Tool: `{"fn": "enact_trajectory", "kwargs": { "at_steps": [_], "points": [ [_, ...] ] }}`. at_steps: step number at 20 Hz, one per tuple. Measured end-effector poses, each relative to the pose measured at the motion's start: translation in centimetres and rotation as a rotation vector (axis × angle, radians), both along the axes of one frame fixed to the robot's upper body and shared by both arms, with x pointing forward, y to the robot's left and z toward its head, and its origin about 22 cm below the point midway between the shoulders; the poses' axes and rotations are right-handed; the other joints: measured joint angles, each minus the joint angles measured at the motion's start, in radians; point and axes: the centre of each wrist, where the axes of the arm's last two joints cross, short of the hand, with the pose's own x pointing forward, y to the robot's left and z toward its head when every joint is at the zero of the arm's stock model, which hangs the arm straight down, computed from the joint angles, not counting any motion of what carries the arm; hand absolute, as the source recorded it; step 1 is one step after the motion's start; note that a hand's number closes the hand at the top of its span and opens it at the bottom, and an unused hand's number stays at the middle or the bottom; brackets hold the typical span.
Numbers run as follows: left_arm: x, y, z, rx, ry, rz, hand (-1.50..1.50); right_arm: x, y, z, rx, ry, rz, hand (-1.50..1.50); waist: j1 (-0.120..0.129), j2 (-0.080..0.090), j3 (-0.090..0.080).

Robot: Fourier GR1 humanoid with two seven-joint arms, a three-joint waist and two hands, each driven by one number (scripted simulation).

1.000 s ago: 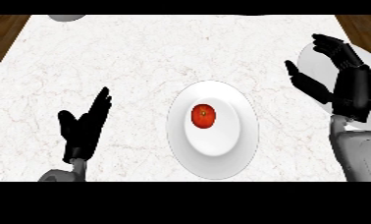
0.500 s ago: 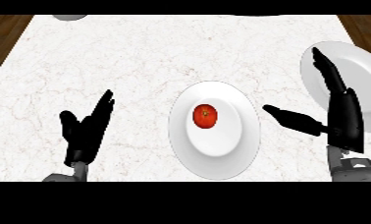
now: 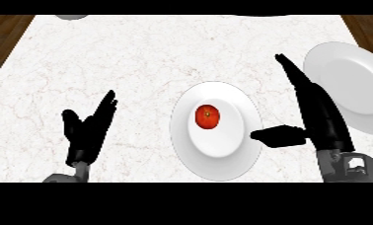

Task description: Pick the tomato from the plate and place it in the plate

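Toward the bench's near edge, middle: tomato (image 3: 207, 117) sits on centre plate (image 3: 218, 162) | right hand (image 3: 315, 115) beside it, fingers straight, thumb out, holding nothing | risk: thumb nudges plate rim, tomato rolls | target plate (image 3: 342, 86) at right edge | left hand (image 3: 89, 130) resting open

White marble counter (image 3: 146, 61), wooden edges

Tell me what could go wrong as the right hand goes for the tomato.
The right hand is open beside the centre plate, thumb near its rim, so closing in could nudge the plate and roll the tomato. The second plate lies close behind that hand, so the carry might clip its edge.
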Motion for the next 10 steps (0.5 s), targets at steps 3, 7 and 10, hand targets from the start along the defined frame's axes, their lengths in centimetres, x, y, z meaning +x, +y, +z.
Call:
{"fn": "enact_trajectory", "kwargs": {
  "at_steps": [3, 7, 10],
  "points": [
    [0.0, 0.0, -0.1, -0.002, -0.002, 0.001, 0.0, -0.4, 2.6, 0.7, -0.043, 0.068, 0.006, -1.5, 0.0, 0.0, 0.001],
    [-0.2, 0.2, 0.1, -0.006, 0.003, 0.003, 0.0, 0.0, 5.3, 0.0, -0.081, 0.119, 0.003, -1.5, 0.001, 0.001, 0.002],
    [-0.4, 0.3, 0.0, -0.004, -0.006, 0.0, 0.0, 0.4, 7.2, -0.8, -0.117, 0.137, -0.012, -1.5, 0.001, 0.001, 0.002]
  ]
}}
